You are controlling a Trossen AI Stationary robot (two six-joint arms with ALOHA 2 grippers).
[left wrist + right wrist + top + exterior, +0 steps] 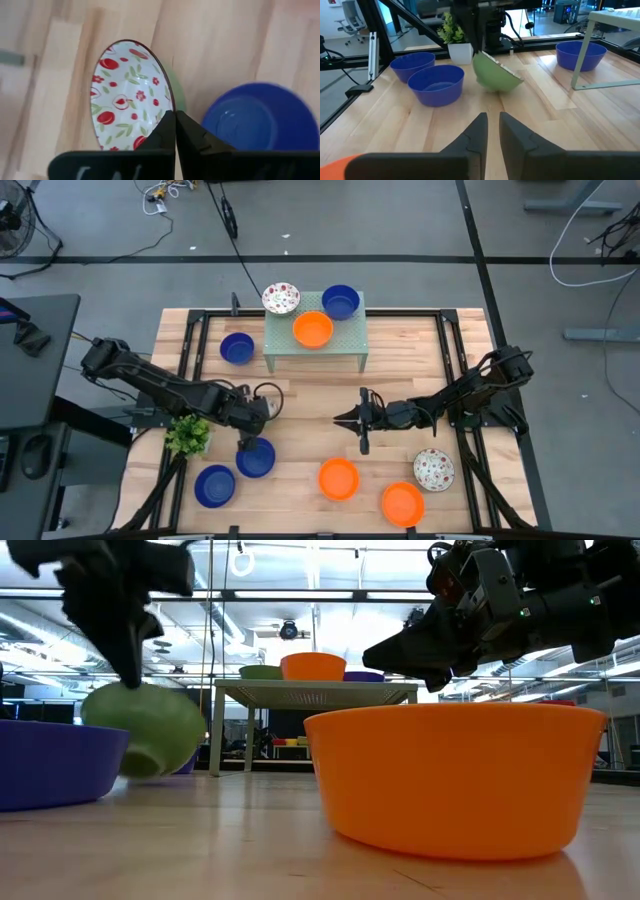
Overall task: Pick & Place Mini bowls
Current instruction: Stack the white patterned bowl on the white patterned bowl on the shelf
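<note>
Left gripper (pixel 175 131) holding a patterned mini bowl (pixel 131 95) clear of the table; right arm waiting.

I read the left arm reaching in from the left table edge, its fingers pinched onto the rim of the red-patterned bowl, green outside, which hangs tilted above the wood just beside a blue bowl (pixel 256 457). The right gripper (pixel 357 421) points toward the table centre, fingers nearly pressed together and holding nothing. Three bowls sit on the mesh stand (pixel 350 338); other blue and orange bowls (pixel 338 478) lie along the near edge.
</note>
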